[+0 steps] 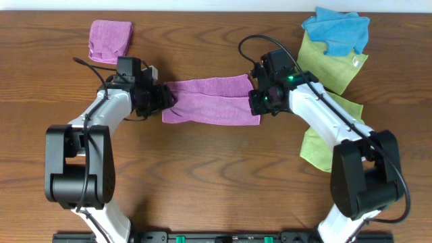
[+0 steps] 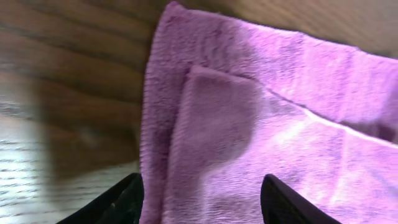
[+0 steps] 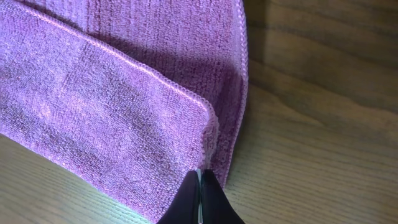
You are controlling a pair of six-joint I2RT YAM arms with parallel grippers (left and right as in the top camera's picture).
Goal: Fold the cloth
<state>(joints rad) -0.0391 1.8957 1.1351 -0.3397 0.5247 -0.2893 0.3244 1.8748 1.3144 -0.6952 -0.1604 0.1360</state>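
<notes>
Jaws of the left gripper (image 2: 200,186) are held well apart with nothing clamped, straddling the near end of the cloth (image 1: 209,101). Jaws of the right gripper (image 3: 200,179) are closed tight at the hemmed corner of the upper of 2 layers; whether the hem is nipped cannot be told. Outward, the cloth is laid as a strip on the wooden table (image 1: 216,155), its long axis running from jaws to jaws, 1 arm at each end, equally near.

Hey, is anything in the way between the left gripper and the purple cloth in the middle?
Nothing visible. The left gripper sits with open jaws right at the left end of the cloth, nothing between them.
</notes>
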